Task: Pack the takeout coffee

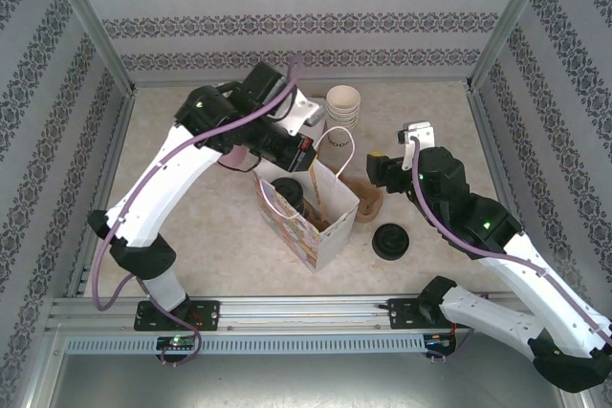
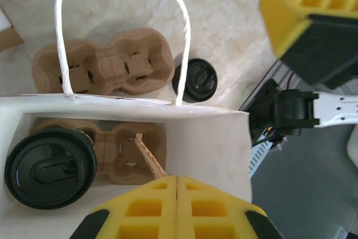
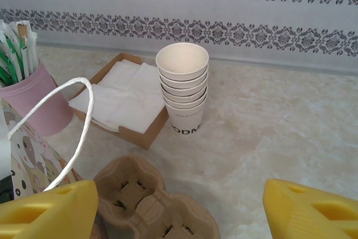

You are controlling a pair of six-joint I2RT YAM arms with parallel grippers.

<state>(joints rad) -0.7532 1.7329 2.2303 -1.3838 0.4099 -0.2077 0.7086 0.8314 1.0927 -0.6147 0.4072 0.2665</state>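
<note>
Yellow ribbed fingers of the left gripper [image 2: 177, 182] sit closest, pressed flat together with a twisted tan strip [image 2: 148, 155] running up into their seam. They seem to pinch it to put it into the paper bag [image 2: 215, 149] standing with its mouth wide. Just beyond and below those jaws, inside the smooth white walls, the takeout coffee [image 2: 49, 167] stands upright in one pocket of a moulded pulp carrier [image 2: 127, 154], its glossy round black lid facing up. Past the bag's far wall, under the looped white cord handle [image 2: 182, 37], lie a second fibrous carrier [image 2: 112, 62] and a loose black lid [image 2: 196, 79]. The right gripper [image 3: 179, 214] hangs with jaws spread wide and nothing between them, that carrier beneath and a stack of lidless cups [image 3: 183, 82] further ahead.
</note>
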